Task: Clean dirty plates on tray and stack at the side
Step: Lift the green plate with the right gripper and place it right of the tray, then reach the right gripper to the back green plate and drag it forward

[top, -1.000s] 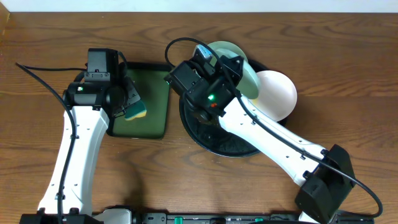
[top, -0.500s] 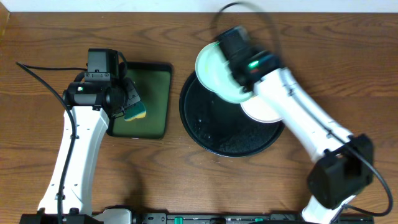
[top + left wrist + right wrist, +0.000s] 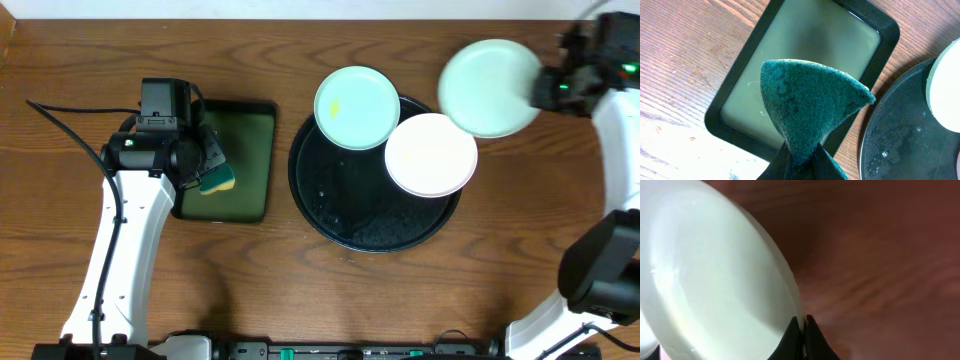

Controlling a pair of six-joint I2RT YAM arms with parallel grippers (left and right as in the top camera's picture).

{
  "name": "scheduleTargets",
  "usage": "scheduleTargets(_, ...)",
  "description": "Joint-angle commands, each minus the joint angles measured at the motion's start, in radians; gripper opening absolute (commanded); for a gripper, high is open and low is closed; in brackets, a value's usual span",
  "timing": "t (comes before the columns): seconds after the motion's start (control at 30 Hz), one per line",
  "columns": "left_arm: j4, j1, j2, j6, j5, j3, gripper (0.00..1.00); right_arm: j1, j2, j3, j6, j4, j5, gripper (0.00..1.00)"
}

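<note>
- Table [image 3: 300,300]: dark wood grain. There is open surface across the whole 6 o'clock side of both trays. The far edge runs close behind the plates at 12 o'clock.
- Black round tray [image 3: 350,205]: sits mid-table, wet specks on its floor, 6 to 9 o'clock portion bare.
- Green rectangular tray [image 3: 250,150]: just beside the black tray at its 9 o'clock, apart from it, floor bare.
- Left arm [image 3: 125,230]: lies from the near edge up to the green tray, covering that tray's 9 o'clock rim.
- Held mint plate [image 3: 490,87]: over bare table off the black tray's 2 o'clock. The right jaws are closed on its 3 o'clock rim, pinching the edge as the right wrist view shows [image 3: 715,280].
- White plate [image 3: 431,154]: on the black tray at 2 to 3 o'clock, overhanging the rim slightly.
- Smeared mint plate [image 3: 357,107]: overhangs the rim at 12 o'clock, yellow smear on it. Its edge meets the white plate; which overlaps cannot be told.
- Sponge [image 3: 810,110]: green scouring face, yellow body, folded. The left jaws are clamped on it above the green tray's 7 o'clock corner.
</note>
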Motion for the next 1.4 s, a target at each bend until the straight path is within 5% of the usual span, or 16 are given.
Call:
scheduleTargets(0.0, 0.000, 0.005, 0.002, 0.013, 0.006, -0.004, 0.08, -0.081, 0.066, 0.020, 0.113, 0.015, -0.048, 0.01)
scheduleTargets(0.27, 0.006, 0.005, 0.002, 0.013, 0.006, -0.004, 0.08, -0.159, 0.204, 0.020, 0.137, 0.056, -0.051, 0.04)
scheduleTargets(0.3, 0.010, 0.005, 0.002, 0.013, 0.006, -0.004, 0.08, -0.159, 0.215, 0.020, 0.137, 0.056, -0.051, 0.11)
scheduleTargets(0.37, 0.013, 0.005, 0.002, 0.014, 0.006, -0.004, 0.08, -0.156, 0.226, 0.020, 0.137, 0.057, -0.052, 0.51)
scheduleTargets(0.43, 0.013, 0.005, 0.002, 0.014, 0.006, -0.004, 0.08, -0.154, 0.226, 0.020, 0.137, 0.058, -0.052, 0.64)
scheduleTargets(0.73, 0.016, 0.005, 0.002, 0.014, 0.006, -0.004, 0.08, -0.105, 0.060, 0.020, 0.137, 0.063, -0.246, 0.66)
scheduleTargets(0.97, 0.017, 0.005, 0.002, 0.013, 0.006, -0.004, 0.08, 0.101, -0.005, 0.020, 0.075, 0.123, -0.325, 0.66)
scheduleTargets(1.17, 0.016, 0.005, 0.002, 0.014, 0.006, -0.004, 0.08, 0.375, 0.093, 0.020, -0.040, 0.200, -0.005, 0.75)
scheduleTargets(1.37, 0.016, 0.005, 0.002, 0.014, 0.006, -0.008, 0.07, 0.524, 0.258, 0.020, -0.065, 0.319, 0.215, 0.72)
